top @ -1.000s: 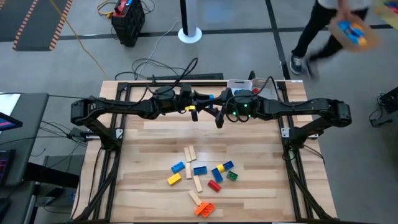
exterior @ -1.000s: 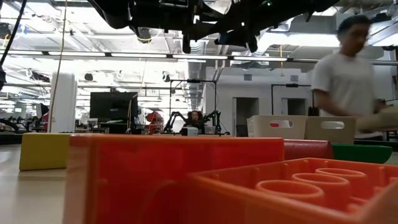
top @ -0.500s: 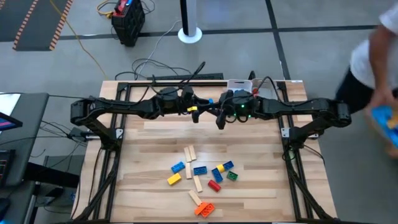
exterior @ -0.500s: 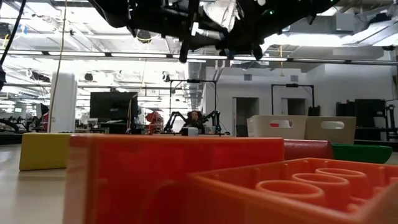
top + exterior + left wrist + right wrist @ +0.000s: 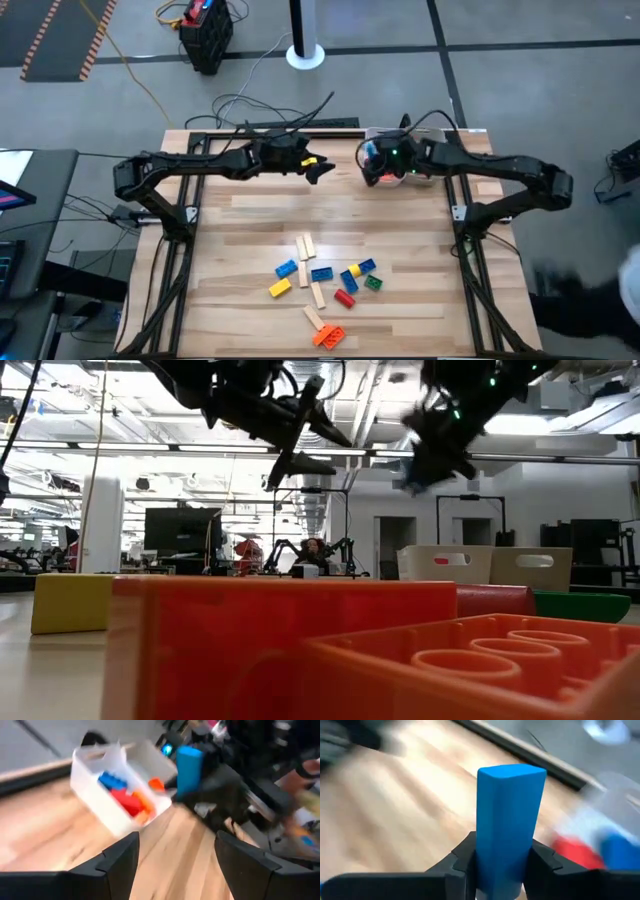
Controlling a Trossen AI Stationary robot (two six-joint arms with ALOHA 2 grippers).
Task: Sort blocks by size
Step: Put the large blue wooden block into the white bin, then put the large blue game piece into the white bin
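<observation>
A second ago the two arms met nose to nose over the table's (image 5: 250, 230) far middle; now they have drawn apart. The left tool (image 5: 322, 169) has pulled back toward 11 o'clock with its fingers spread and nothing between them. The right tool (image 5: 375, 168) has swung toward 1 o'clock and stays clenched on a blue block (image 5: 509, 825), which stands upright between its fingers. The person who was walking past at the far right has gone to the lower right edge.

The rest of the blocks (image 5: 322, 290) lie untouched in a loose cluster at 6 o'clock, with bare wood all around them and between them and the arms.

The left wrist view shows the white tray (image 5: 107, 802) at the far edge, holding blue, red and orange blocks, with the right tool's blue block just beside it. The low view shows both tools well above the table.
</observation>
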